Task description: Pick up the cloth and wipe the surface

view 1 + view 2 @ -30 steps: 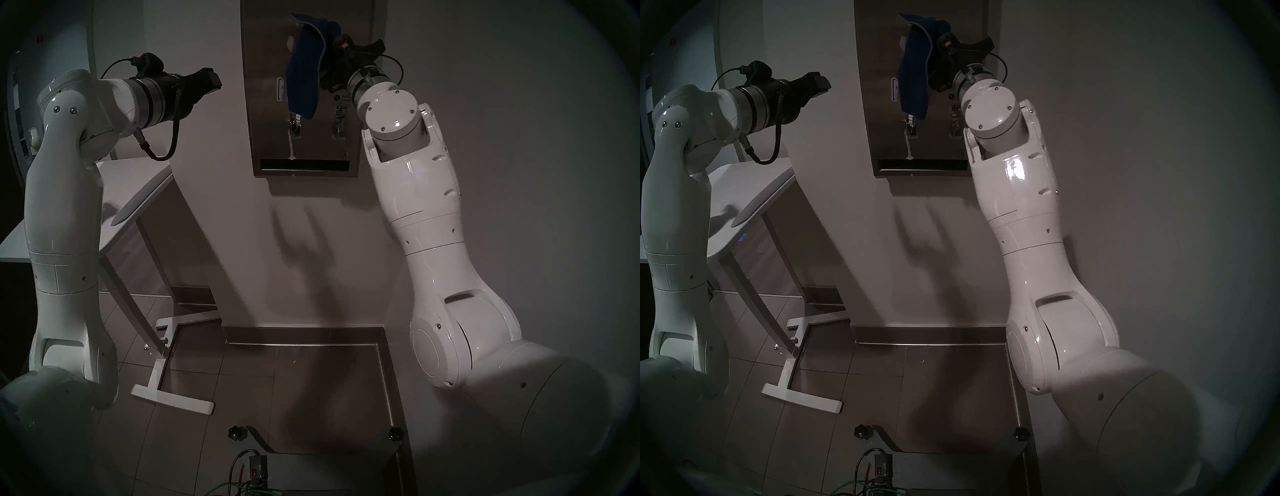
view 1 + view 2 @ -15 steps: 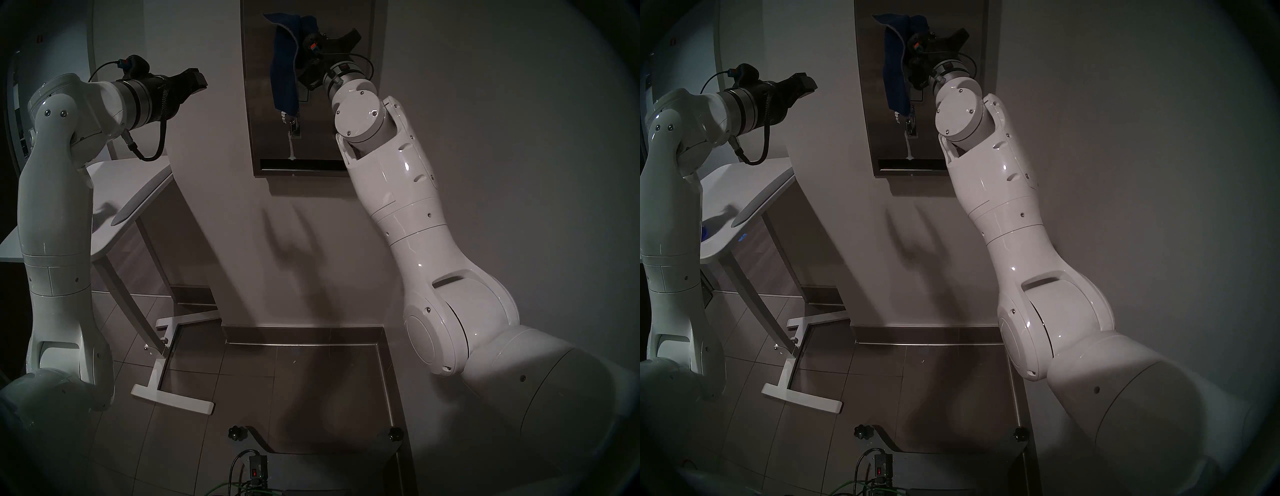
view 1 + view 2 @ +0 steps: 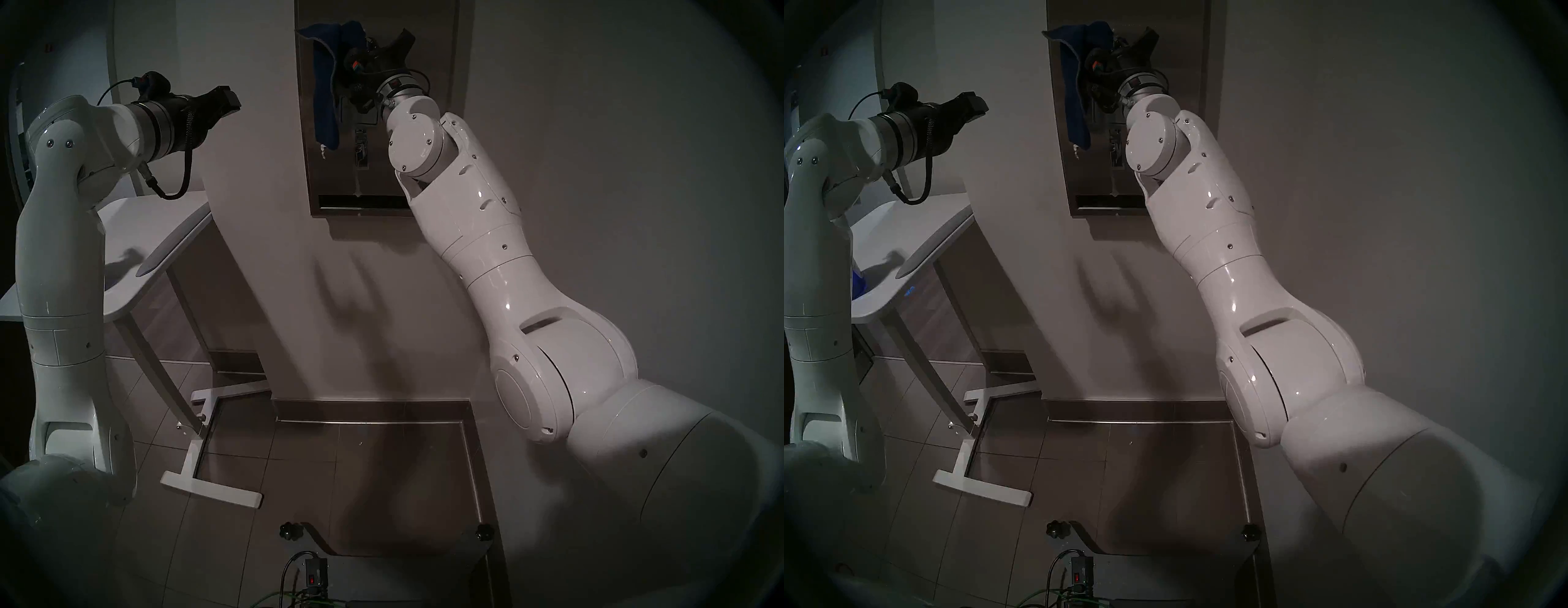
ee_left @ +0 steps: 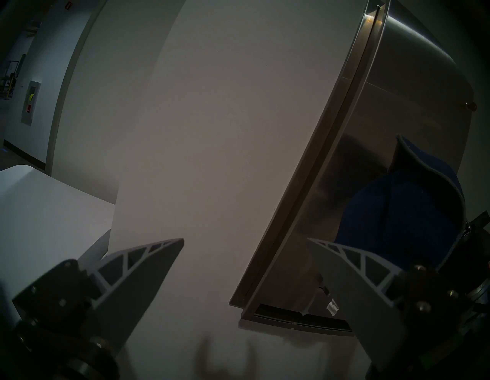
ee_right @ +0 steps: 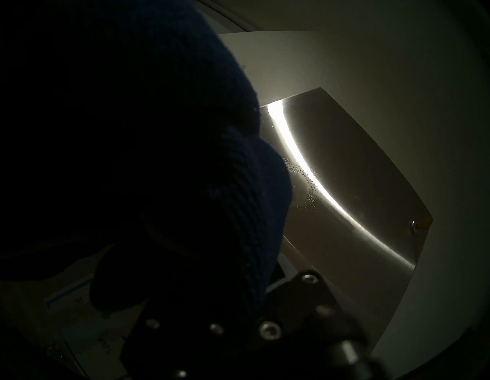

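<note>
Where the right gripper (image 3: 345,40) reaches up against the stainless-steel panel (image 3: 432,106), the navy cloth (image 3: 326,80) hangs from it with its long axis running up and down, bunched at the top near the panel's upper left edge and trailing to a free lower end just left of the one lever (image 3: 362,148) that shows. Its pale stitched edge curves down the side facing the gripper. The right gripper's fingers are buried in the fabric, clamped tight on the cloth; in the right wrist view the cloth (image 5: 159,159) fills most of the frame as a near-black mass, and beside it a broad part of the panel (image 5: 344,185) with a bright streak, the wall around it and parts of the blue-bordered labels (image 5: 69,297) can be made out. The right forearm covers the panel's lower right part and the right end of the dark slot (image 3: 360,200). Off to the left, well apart from the panel, the left gripper (image 4: 245,240) points at the bare wall with its jaws spread wide and nothing between them, above the white table (image 3: 169,220).
</note>
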Controlling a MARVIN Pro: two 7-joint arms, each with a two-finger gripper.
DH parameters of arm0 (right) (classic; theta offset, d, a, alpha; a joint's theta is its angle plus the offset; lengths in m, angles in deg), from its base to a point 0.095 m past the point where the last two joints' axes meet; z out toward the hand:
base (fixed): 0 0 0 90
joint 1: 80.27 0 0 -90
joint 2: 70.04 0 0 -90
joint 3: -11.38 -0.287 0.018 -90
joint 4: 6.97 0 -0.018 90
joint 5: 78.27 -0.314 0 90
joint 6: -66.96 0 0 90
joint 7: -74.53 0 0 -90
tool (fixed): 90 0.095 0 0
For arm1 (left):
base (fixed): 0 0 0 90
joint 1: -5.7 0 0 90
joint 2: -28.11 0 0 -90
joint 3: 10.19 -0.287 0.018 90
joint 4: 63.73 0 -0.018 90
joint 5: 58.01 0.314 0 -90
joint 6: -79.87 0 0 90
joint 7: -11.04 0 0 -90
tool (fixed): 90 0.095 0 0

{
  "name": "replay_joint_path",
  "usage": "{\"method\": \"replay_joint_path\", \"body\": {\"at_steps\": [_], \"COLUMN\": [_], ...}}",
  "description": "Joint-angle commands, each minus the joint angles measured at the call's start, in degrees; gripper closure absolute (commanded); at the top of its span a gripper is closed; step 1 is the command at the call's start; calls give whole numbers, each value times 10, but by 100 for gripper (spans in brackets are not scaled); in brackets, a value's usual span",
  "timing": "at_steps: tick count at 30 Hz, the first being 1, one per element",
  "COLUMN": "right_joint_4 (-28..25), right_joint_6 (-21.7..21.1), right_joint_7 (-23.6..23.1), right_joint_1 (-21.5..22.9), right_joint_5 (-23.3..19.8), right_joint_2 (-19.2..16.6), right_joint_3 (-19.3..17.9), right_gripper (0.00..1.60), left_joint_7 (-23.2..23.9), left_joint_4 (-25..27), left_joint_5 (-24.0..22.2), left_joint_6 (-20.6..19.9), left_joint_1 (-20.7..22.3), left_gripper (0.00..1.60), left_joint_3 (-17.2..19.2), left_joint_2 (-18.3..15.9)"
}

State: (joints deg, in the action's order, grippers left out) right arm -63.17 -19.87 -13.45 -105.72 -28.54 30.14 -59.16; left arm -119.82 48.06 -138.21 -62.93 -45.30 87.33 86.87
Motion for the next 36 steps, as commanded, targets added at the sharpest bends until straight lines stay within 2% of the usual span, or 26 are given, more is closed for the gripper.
{"method": "replay_joint_path", "body": {"at_steps": [1, 7, 8, 13, 18, 20, 25, 36], "right_joint_4": [11, 50, 44, 101, 173, 182, 156, 67], "right_joint_6": [5, 6, 8, 22, 72, 98, 134, 183], "right_joint_7": [25, 30, 33, 41, 69, 85, 100, 62], "right_joint_1": [62, 88, 76, 103, 119, 113, 80, -2], "right_joint_5": [23, 36, 40, 50, 56, 59, 65, 67], "right_joint_2": [8, 10, 11, 14, 5, -2, -24, -77], "right_joint_3": [-7, -9, -11, -7, 1, 3, 11, 24], "right_gripper": [160, 160, 160, 160, 160, 160, 160, 160], "left_joint_7": [4, 5, 5, 8, 16, 21, 29, 31], "left_joint_4": [7, 9, 10, 13, 13, 13, 16, 23], "left_joint_5": [-2, -2, -2, -3, -3, -3, -2, 0], "left_joint_6": [4, 4, 4, 5, 7, 8, 10, 14], "left_joint_1": [9, 6, 6, 6, 5, 4, 0, -1], "left_gripper": [0, 0, 0, 0, 0, 0, 0, 0], "left_joint_3": [13, 16, 16, 20, 28, 29, 28, 23], "left_joint_2": [-4, -5, -5, -4, -7, -8, -6, -2]}}
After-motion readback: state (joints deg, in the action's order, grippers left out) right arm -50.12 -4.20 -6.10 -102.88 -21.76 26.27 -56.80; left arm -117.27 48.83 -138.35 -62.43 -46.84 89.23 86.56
